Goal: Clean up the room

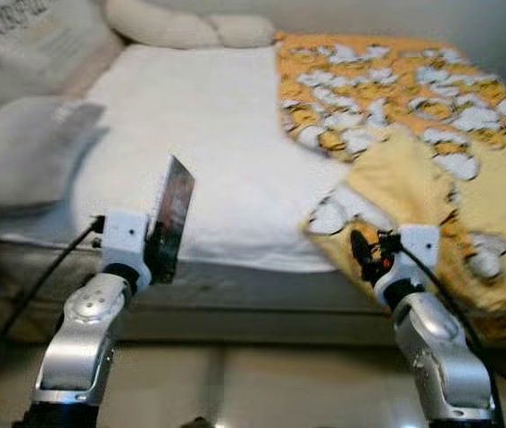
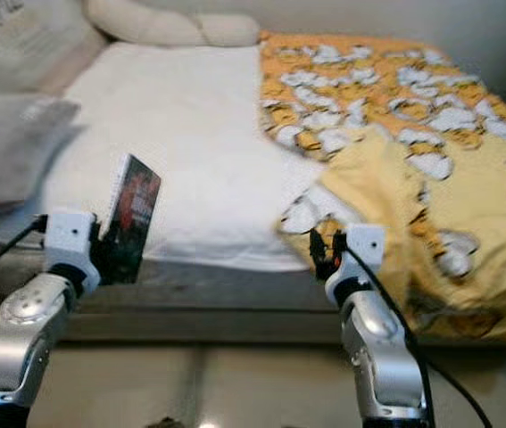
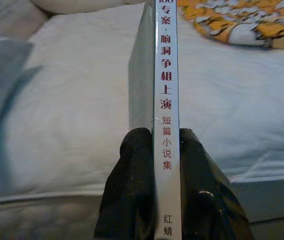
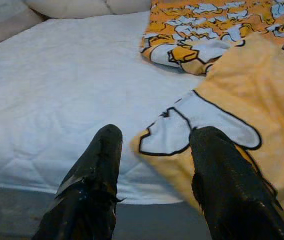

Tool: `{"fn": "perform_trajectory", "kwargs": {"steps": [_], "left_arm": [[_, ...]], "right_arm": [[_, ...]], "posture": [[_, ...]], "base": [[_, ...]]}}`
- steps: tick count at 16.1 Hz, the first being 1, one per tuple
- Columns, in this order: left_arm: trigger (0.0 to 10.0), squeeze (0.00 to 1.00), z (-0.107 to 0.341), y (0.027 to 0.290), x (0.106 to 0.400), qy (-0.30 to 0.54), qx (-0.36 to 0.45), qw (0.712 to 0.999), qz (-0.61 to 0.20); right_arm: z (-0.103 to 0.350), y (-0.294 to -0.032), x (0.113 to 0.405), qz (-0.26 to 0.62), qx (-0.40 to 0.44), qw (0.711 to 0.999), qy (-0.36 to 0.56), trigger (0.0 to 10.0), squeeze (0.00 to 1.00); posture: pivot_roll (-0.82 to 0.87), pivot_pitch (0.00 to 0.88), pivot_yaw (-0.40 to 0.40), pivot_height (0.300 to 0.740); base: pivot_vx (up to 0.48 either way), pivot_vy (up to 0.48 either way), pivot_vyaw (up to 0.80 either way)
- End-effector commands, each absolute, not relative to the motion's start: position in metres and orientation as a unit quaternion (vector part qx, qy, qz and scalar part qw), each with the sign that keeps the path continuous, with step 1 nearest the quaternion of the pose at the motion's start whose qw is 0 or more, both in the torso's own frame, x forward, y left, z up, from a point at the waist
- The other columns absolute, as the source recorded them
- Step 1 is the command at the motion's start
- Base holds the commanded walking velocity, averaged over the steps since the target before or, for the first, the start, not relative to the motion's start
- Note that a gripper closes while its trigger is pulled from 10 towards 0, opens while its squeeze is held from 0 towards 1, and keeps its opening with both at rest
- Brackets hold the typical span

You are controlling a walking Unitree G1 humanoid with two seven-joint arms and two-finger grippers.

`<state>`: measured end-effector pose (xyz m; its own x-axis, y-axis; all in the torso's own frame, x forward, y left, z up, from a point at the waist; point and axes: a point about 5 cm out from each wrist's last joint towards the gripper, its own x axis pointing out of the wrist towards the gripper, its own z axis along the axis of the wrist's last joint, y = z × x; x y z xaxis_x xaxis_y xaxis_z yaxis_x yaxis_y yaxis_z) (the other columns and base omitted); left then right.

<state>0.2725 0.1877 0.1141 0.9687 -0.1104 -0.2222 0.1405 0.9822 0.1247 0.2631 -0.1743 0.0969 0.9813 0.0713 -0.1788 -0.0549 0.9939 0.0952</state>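
The bed (image 1: 217,134) stands straight ahead of the robot, its near edge crossing in front of both arms. A quilt (image 1: 431,116) lies over the right side of the bed and spills over the near edge. Pillows (image 1: 181,27) lie along the far end, and a cushion (image 1: 20,152) sits on the left side, another one behind it. The left claw (image 1: 154,254) holds a book (image 1: 172,214) upright before the bed's near edge, left of the quilt. The right claw (image 4: 154,165) is at the quilt's overhanging corner, fingers spread.
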Motion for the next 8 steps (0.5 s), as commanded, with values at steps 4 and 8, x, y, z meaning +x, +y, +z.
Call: {"fn": "perform_trajectory", "kwargs": {"steps": [4,8], "left_arm": [[10.0,0.0,0.1263,0.1762,0.2747,0.078,0.07,0.991,-0.082],[10.0,0.0,0.1322,0.17,0.2723,0.058,0.052,0.992,-0.103]], "right_arm": [[0.0937,-0.1782,0.2614,0.031,0.038,0.994,0.093,10.0,0.0],[0.0917,-0.1757,0.2603,0.033,0.038,0.994,0.096,10.0,0.0]], "posture": [[0.05,0.0,0.002,0.74],[0.05,0.0,0.007,0.74]], "base": [[0.0,0.48,0.0],[0.0,0.217,0.0]]}}
